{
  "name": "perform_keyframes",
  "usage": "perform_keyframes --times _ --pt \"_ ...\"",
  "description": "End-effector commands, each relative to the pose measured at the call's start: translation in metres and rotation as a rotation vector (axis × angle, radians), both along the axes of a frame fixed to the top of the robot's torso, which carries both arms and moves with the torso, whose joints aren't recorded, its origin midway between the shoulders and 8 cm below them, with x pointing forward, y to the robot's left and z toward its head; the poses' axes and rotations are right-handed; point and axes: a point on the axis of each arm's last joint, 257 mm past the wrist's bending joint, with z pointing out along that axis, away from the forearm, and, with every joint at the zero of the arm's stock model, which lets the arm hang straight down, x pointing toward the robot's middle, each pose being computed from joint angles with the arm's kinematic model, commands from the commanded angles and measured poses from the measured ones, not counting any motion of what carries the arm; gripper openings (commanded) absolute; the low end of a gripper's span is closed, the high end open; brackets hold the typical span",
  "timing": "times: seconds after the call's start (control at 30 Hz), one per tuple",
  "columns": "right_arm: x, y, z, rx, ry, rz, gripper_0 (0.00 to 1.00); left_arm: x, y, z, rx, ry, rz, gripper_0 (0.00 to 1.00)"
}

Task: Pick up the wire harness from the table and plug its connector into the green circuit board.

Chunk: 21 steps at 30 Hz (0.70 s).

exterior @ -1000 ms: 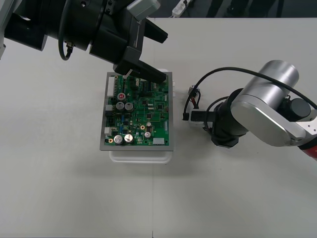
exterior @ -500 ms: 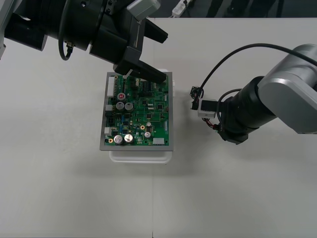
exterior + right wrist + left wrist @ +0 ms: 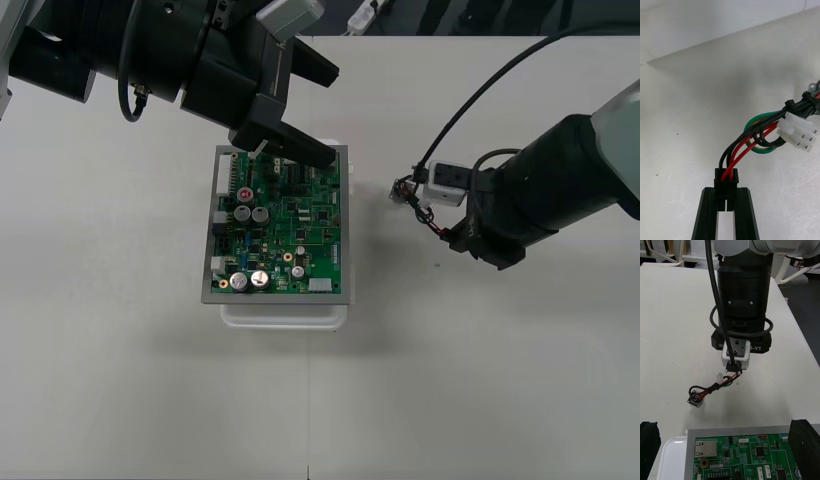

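The green circuit board [image 3: 280, 225] sits on its white base [image 3: 285, 316] at mid-table. My right gripper [image 3: 726, 195] is shut on the harness's small black plug [image 3: 726, 183]. Red, black and green wires [image 3: 752, 140] loop away from it past a white connector [image 3: 797, 131]. In the front view the right gripper [image 3: 434, 205] hovers right of the board, with the harness [image 3: 408, 190] dangling toward the board. In the left wrist view the round metal socket [image 3: 696, 399] hangs lowest, close to the table. My left gripper [image 3: 333, 115] stands open over the board's far edge.
The left arm's dark bulk [image 3: 150, 50] covers the table's far left corner. The right arm [image 3: 560, 190] comes in from the right edge, its black cable arching above it. Bare table [image 3: 450, 380] lies in front of the board and to its right.
My right gripper has risen from the table beside the board, taking the harness up with it. The left arm has stayed still.
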Motion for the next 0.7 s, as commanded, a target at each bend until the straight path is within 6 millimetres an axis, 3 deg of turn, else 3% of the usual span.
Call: perform_keyframes --times 0.03,0.2,0.23,0.3,0.7 --pt "-0.001 -0.016 0.029 0.025 -0.049 0.019 0.0 -0.006 -0.022 0.035 -0.05 -0.099 -0.037 1.0" --pt "-0.007 -0.009 0.053 0.13 -0.043 0.023 0.0 -0.006 -0.022 0.035 -0.05 -0.099 -0.037 1.0" --pt "-0.008 -0.008 0.057 0.141 -0.042 0.025 0.0 -0.004 -0.017 0.002 -0.025 -0.027 -0.023 1.0" --pt "-0.013 -0.002 0.068 0.191 -0.033 0.034 0.0 -0.001 -0.015 -0.002 -0.026 -0.012 -0.016 1.0" --pt "-0.05 0.002 0.093 0.346 0.078 0.068 0.0 -0.004 -0.007 0.008 -0.047 0.018 -0.027 1.0"
